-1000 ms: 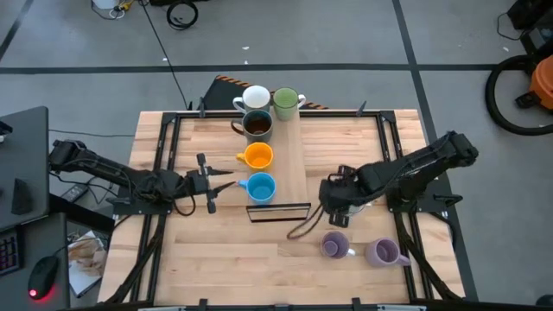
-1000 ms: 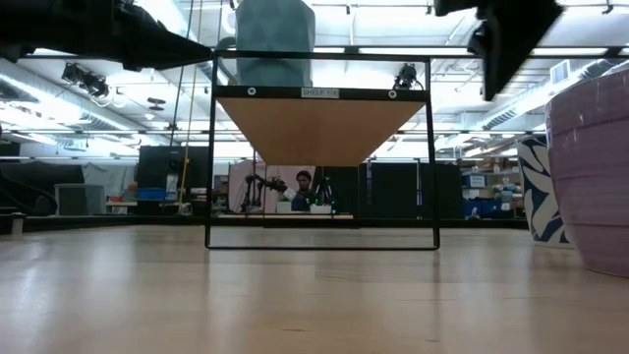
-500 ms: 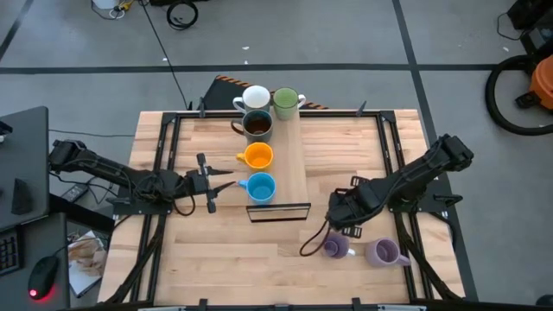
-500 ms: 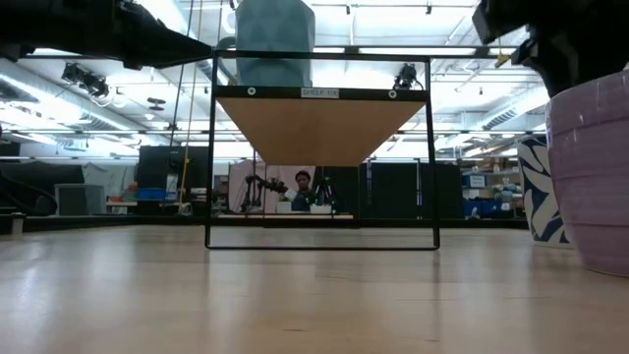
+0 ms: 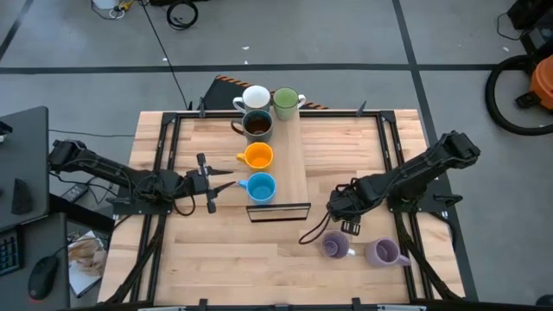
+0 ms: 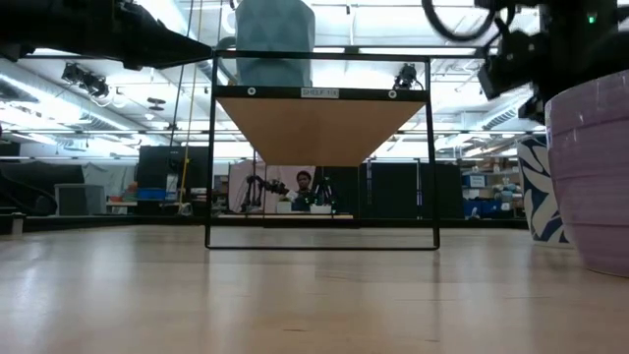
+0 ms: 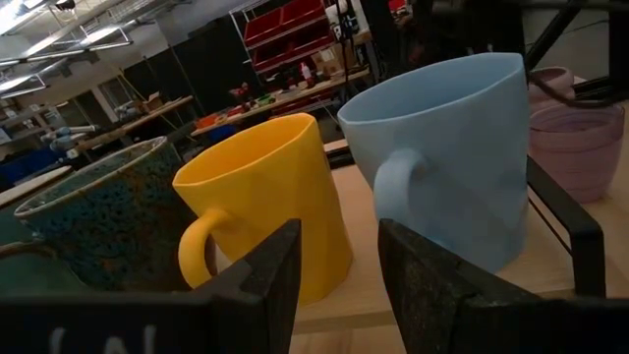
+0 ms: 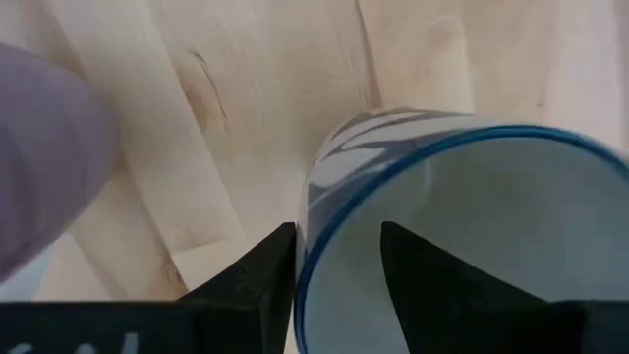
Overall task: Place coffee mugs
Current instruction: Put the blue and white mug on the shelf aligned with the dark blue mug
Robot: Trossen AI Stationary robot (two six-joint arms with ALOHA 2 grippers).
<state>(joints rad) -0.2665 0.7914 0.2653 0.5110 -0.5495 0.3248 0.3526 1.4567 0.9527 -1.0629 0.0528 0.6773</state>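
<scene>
Mug with blue rim and pattern [image 8: 462, 236] seen directly below right claw [image 8: 334, 265], on bench [image 5: 216, 250] near two light purple mugs [image 5: 335, 246]. Rim wall judged lying between parted fingers [image 8: 256, 275], nothing gripped yet. Right arm clearly nearer. Left claw [image 7: 334, 265] parked open beside blue mug [image 7: 452, 157] on shelf, holding nothing.

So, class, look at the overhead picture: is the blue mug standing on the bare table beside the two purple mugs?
No: the blue mug stands on the raised shelf board next to the orange mug, while the two purple mugs sit apart on the table.
</scene>
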